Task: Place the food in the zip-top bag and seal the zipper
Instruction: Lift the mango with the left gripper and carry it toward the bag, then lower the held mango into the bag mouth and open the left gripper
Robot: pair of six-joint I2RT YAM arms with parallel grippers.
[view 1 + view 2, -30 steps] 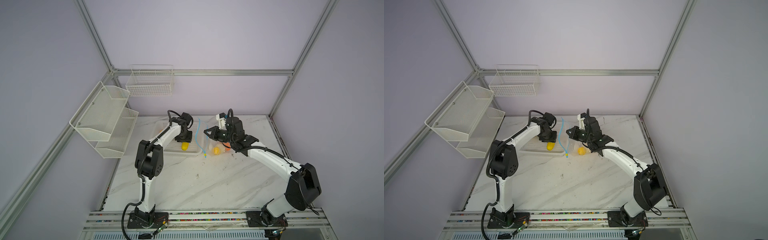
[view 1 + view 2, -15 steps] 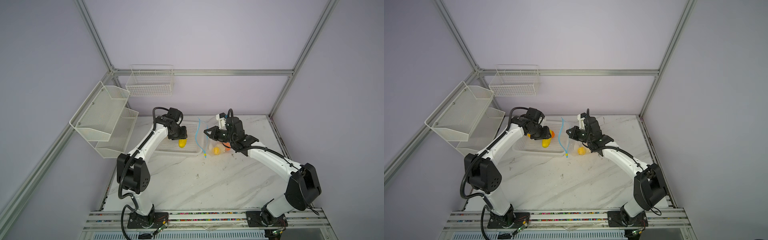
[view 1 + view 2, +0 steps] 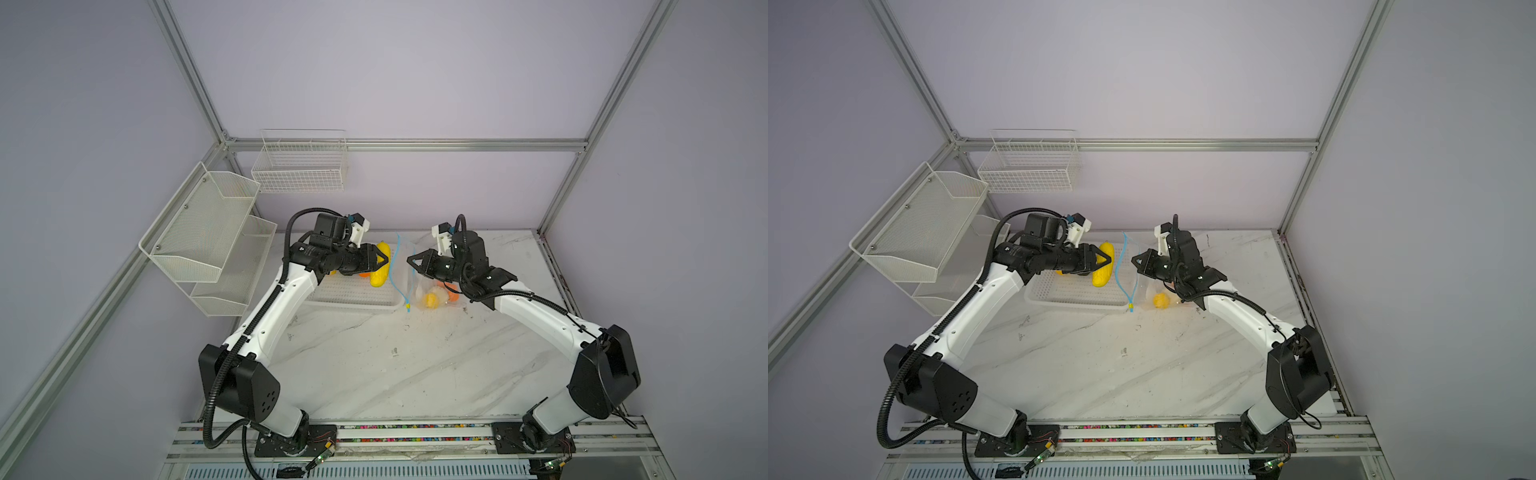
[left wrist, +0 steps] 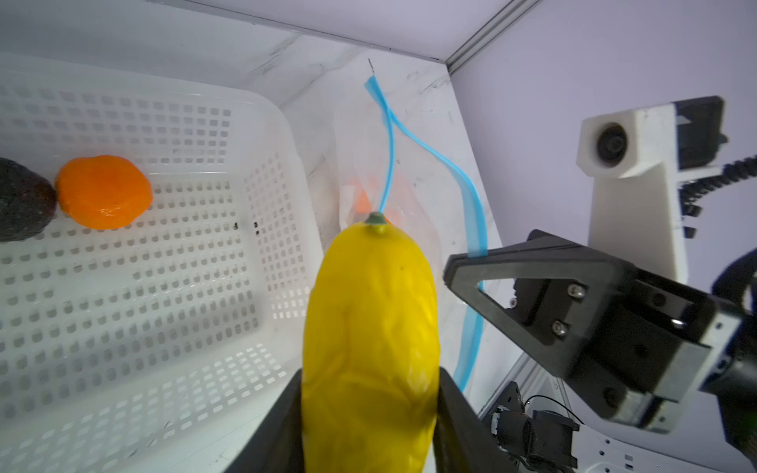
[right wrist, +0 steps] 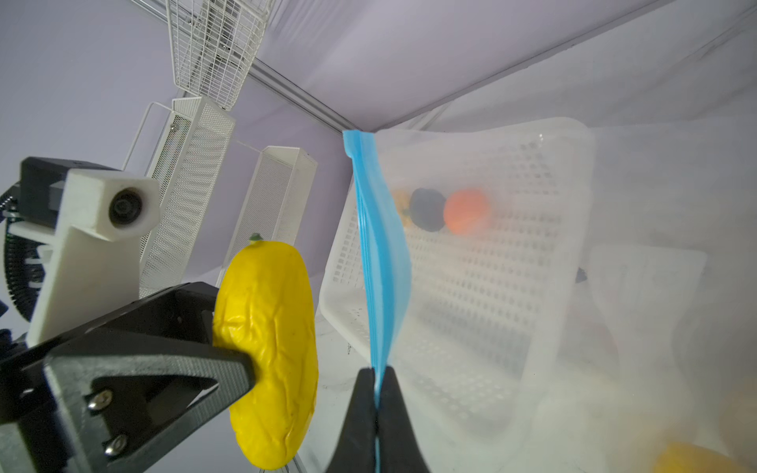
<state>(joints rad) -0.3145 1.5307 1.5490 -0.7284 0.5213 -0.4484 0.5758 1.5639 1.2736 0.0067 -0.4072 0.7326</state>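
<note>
My left gripper is shut on an elongated yellow piece of food, held above the right end of the white perforated basket. My right gripper is shut on the light-blue zipper, lifting one lip of the zip-top bag. A yellow-orange piece and an orange one lie inside the bag. An orange fruit and a dark one sit in the basket.
The zipper's yellow slider rests on the marble table by the basket's corner. A two-tier white mesh shelf and a wire basket hang on the walls at the back left.
My left arm has swung round and lifted the yellow piece out of the basket, toward the bag's mouth. The right arm has held still on the zipper.
</note>
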